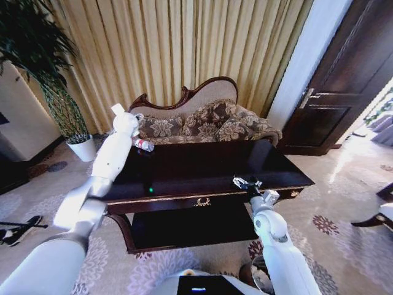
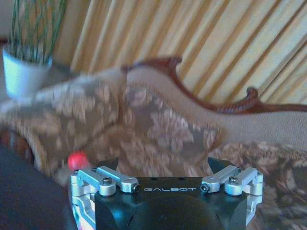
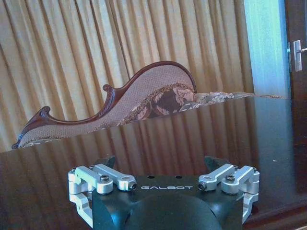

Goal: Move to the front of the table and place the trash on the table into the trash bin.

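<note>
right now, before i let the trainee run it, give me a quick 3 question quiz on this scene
1. True or false: the left pincer is shut on the bottle.
2. The right pincer is at which part of the table? A) far left corner B) front right edge C) lower shelf
3. Fill in: the furniture behind the table is a ____.

Key: 1 false, it is open with the bottle beside it; 2 B; 3 sofa.

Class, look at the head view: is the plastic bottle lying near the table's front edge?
No, the bottle lies at the table's far left corner, by the left gripper.
</note>
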Robot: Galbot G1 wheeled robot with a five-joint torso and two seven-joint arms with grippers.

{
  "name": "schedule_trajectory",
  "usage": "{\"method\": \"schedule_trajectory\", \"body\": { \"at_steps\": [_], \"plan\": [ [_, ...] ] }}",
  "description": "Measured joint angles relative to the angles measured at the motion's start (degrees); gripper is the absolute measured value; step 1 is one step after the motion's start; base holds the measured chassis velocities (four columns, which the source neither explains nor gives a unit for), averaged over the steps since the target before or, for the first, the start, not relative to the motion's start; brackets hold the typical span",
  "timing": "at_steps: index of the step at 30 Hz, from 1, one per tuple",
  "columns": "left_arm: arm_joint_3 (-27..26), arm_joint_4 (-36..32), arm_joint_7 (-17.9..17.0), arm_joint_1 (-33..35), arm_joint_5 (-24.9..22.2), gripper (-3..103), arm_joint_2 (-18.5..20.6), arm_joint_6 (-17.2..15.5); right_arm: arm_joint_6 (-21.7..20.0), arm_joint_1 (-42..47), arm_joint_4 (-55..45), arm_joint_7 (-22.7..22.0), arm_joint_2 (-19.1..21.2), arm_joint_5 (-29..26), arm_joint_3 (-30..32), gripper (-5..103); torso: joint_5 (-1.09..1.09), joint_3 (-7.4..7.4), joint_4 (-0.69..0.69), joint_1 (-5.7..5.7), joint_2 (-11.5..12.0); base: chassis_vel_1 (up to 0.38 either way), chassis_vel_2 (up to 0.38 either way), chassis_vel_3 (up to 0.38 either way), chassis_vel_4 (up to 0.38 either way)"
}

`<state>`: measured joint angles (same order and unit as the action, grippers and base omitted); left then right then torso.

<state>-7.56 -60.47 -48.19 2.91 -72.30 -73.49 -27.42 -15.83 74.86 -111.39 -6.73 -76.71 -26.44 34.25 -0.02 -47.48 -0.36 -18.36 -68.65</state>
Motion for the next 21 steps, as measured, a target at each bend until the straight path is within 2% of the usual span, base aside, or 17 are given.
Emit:
{"method": "schedule_trajectory", "body": {
  "at_steps": [1,2,3,4,7,9,14,16,21],
  "plan": [
    [-0.81,-0.20,-2.91,0.04,-2.20,100,-1.30,-0.10,0.58,0.01,0.56,0.08,0.05,0.02,0.21,100,0.00,0.00,0.00,0.00,0.00,0.000,0.000,0.000,0.000],
    [-1.12,-0.28,-3.99,0.10,-2.90,100,-1.76,-0.10,0.75,0.02,0.80,0.11,0.06,0.03,0.32,100,0.00,0.00,0.01,0.00,0.00,0.000,0.000,0.000,0.000],
    [-1.12,-0.28,-3.99,0.10,-2.90,100,-1.76,-0.10,0.75,0.02,0.80,0.11,0.06,0.03,0.32,100,0.00,0.00,0.01,0.00,0.00,0.000,0.000,0.000,0.000],
    [-1.70,-0.25,-5.99,0.15,-4.12,100,-2.64,-0.09,1.08,0.03,1.32,0.14,0.02,0.05,0.47,100,-0.02,0.01,0.03,0.00,-0.01,0.000,0.000,0.000,0.000],
    [-2.26,-0.14,-7.65,0.10,-5.93,100,-3.17,-0.09,1.52,0.17,1.76,0.15,-0.30,0.23,0.58,100,-0.03,0.01,0.03,0.00,-0.01,0.000,0.000,0.000,0.000],
    [-2.62,-0.14,-9.20,0.11,-7.78,100,-3.30,-0.21,1.78,0.24,1.97,0.15,-0.64,0.38,0.52,100,-0.03,0.01,-0.01,0.00,-0.02,0.000,0.000,0.000,0.000],
    [-2.92,-0.16,-9.99,0.90,-8.45,100,-2.59,-0.27,1.94,0.25,2.23,0.15,-0.81,0.45,0.37,100,-0.02,0.01,-0.03,0.00,-0.02,0.000,0.000,0.000,0.000],
    [-2.98,-0.37,-9.84,1.58,-8.40,100,-1.78,-0.32,1.96,0.27,2.37,0.13,-0.82,0.46,0.45,100,-0.02,0.00,0.01,0.00,-0.01,0.000,0.000,0.000,0.000],
    [-2.84,-1.46,-8.67,2.96,-8.06,100,-0.04,-0.70,1.96,-0.02,2.39,0.07,-0.98,0.46,0.44,100,0.00,-0.01,-0.04,0.00,0.01,0.000,0.000,0.000,0.000]
  ]
}}
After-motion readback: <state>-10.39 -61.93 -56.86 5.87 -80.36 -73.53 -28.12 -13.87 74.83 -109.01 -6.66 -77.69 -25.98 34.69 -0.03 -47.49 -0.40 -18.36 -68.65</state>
